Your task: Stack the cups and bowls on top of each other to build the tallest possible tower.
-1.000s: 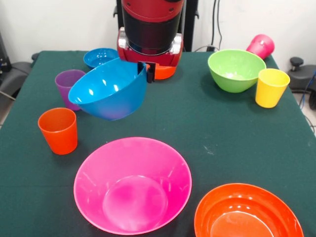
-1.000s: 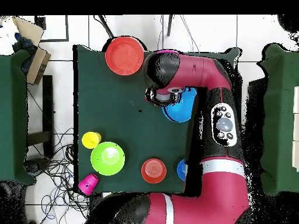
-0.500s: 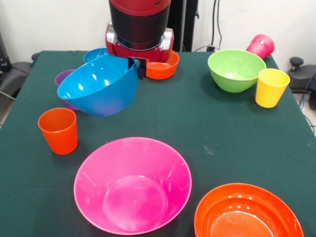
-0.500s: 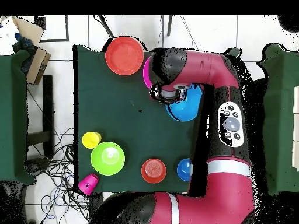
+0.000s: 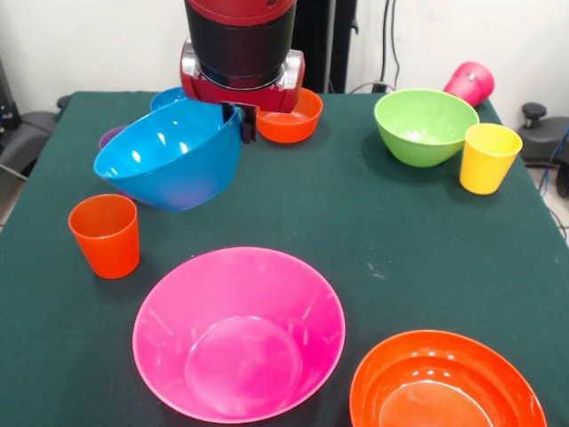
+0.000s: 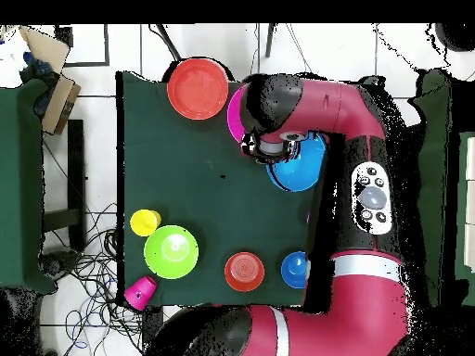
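My gripper point(image 5: 244, 121) is shut on the rim of the medium blue bowl point(image 5: 169, 157), which hangs tilted above the table at the left. In the overhead view the gripper point(image 6: 264, 148) and blue bowl point(image 6: 301, 169) sit partly under the arm. Behind the bowl, only a sliver of the purple cup point(image 5: 110, 135) shows. The orange cup point(image 5: 105, 235) stands upright below it. A very large pink bowl point(image 5: 238, 331) and a large orange bowl point(image 5: 444, 384) lie at the near edge. The lime green bowl point(image 5: 425, 124), the yellow cup point(image 5: 489, 157) and the magenta cup point(image 5: 471, 82), on its side, are at the right.
A small blue bowl point(image 5: 164, 96) and a small orange bowl point(image 5: 295, 116) sit at the far side behind the gripper. The dark green table point(image 5: 373, 231) has open cloth in its middle. Cables and boxes point(image 6: 56, 83) lie on the floor beside it.
The arm has carried the blue bowl toward the left of the front view and slightly up. The bowl now covers most of the purple cup, and more of the small orange bowl has come into sight.
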`<state>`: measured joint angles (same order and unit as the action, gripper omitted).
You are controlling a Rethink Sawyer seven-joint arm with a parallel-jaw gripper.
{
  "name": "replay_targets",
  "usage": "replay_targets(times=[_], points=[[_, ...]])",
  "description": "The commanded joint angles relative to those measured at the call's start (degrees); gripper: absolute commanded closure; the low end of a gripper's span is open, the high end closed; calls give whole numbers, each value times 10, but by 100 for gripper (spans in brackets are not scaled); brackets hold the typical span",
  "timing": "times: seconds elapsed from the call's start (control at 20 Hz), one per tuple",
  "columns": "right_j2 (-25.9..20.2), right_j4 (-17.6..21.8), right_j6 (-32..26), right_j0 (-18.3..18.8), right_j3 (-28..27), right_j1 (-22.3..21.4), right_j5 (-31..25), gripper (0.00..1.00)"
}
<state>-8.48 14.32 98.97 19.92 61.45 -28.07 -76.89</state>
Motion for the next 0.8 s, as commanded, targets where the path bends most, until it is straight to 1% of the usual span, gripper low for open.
replay_targets(times=[0.05,0.8], points=[[-62,16,-118,7,-19,33,-46,100],[-68,15,-124,14,-27,33,-63,100]])
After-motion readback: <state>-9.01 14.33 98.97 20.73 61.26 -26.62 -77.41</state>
